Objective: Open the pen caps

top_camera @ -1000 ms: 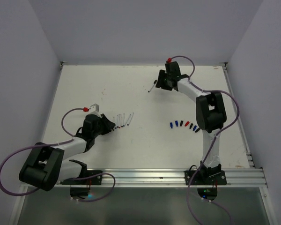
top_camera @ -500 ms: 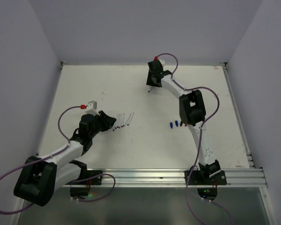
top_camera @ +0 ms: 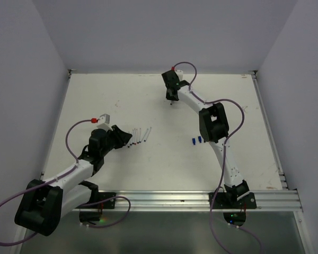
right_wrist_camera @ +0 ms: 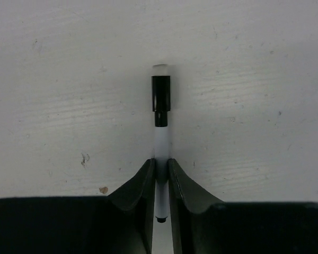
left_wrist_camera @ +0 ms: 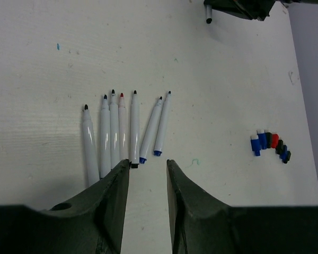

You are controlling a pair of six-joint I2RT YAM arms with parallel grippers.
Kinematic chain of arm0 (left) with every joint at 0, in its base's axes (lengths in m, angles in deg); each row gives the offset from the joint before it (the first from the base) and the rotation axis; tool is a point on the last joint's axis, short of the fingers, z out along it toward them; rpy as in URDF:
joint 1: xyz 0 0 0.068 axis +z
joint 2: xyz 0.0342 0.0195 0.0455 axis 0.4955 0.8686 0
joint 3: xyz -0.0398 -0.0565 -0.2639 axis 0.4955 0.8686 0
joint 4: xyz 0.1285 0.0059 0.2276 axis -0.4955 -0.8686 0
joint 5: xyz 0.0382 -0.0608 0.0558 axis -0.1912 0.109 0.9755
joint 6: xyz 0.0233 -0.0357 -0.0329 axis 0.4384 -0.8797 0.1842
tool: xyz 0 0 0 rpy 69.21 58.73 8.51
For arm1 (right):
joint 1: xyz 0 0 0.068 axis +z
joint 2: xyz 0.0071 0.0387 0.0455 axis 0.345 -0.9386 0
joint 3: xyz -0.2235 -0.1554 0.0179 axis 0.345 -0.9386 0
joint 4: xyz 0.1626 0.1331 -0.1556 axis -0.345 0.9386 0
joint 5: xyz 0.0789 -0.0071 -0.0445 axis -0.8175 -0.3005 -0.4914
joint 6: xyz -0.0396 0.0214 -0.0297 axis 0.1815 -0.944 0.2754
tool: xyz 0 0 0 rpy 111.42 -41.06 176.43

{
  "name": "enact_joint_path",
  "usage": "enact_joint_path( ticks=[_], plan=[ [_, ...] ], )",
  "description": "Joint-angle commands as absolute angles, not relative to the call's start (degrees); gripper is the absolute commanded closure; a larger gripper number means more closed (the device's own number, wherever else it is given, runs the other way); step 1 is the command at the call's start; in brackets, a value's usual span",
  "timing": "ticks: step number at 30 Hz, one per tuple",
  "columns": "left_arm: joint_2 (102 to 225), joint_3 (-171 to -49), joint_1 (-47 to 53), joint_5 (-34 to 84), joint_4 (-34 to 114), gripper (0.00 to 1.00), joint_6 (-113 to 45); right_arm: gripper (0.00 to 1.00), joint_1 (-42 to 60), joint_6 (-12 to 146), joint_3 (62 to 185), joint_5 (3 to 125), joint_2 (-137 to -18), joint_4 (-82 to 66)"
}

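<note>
A white pen [right_wrist_camera: 160,142] lies on the table at the back, its black pen cap [right_wrist_camera: 160,100] still on the far end. My right gripper [right_wrist_camera: 161,163] is shut on the barrel, with the pen's rear end showing between the fingers. From above, that gripper [top_camera: 170,97] stands over the pen. Several loose pen caps [left_wrist_camera: 270,144], blue, black and red, lie in a short row; from above only two blue caps [top_camera: 196,140] show, the others hidden by the right arm. My left gripper [left_wrist_camera: 148,164] is open and holds nothing, just short of a row of several uncapped pens [left_wrist_camera: 122,132].
The uncapped pens [top_camera: 140,135] lie side by side left of centre, tips pointing away from me. The right arm [top_camera: 212,124] stretches across the table's middle. A raised rim [top_camera: 265,127] runs along the right edge, and grey walls close in three sides.
The right arm swung left over the capped pen and its jaws closed on the barrel. The left gripper opened slightly and rose a little.
</note>
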State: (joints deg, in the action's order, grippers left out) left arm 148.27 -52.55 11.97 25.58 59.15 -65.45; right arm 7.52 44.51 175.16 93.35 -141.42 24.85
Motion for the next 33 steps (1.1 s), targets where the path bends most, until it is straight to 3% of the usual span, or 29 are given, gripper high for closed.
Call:
enact_joint_path(
  ticks=[1, 5, 11, 15, 16, 17, 18, 22, 27, 33],
  plan=[
    [146.49, -54.90, 12.48, 24.37, 58.66, 0.63, -65.09, 0.85, 7.50, 43.69, 177.69, 94.43, -143.23, 26.62],
    [146.57, -56.04, 12.48, 21.38, 58.05, 0.63, -63.42, 1.00, 7.50, 43.51, 177.34, 92.40, -143.58, 25.92],
    [150.43, -59.46, 12.48, 11.20, 58.31, 0.67, -61.14, 1.00, 7.59, 42.46, 169.62, 85.30, -137.89, 21.97],
    [153.68, -61.14, 12.48, 3.64, 60.57, 0.79, -60.00, 1.00, 8.12, 40.79, 150.04, 79.31, -122.44, 8.73],
    [154.13, -61.23, 12.48, 0.49, 61.46, 0.78, -60.08, 1.00, 8.20, 40.35, 142.69, 78.34, -115.96, 6.86],
    [155.00, -61.84, 12.48, -2.41, 62.69, 0.71, -60.43, 1.00, 8.29, 39.22, 135.40, 75.72, -110.16, 3.36],
    [155.36, -62.02, 12.48, -2.44, 63.57, 0.67, -60.78, 1.00, 8.29, 38.77, 135.32, 73.78, -110.10, 1.33],
    [155.89, -61.84, 12.39, -8.14, 68.67, 0.55, -64.29, 1.00, 8.21, 35.79, 114.57, 61.48, -94.68, -12.54],
    [157.64, -60.44, 12.39, -13.41, 80.26, 0.50, -73.93, 1.00, 9.17, 29.01, 94.75, 50.39, -84.62, -37.87],
    [159.76, -61.49, 11.25, -13.70, 88.02, 0.51, -80.74, 1.00, 12.59, 25.15, 88.05, 46.78, -82.24, -50.79]
  ],
)
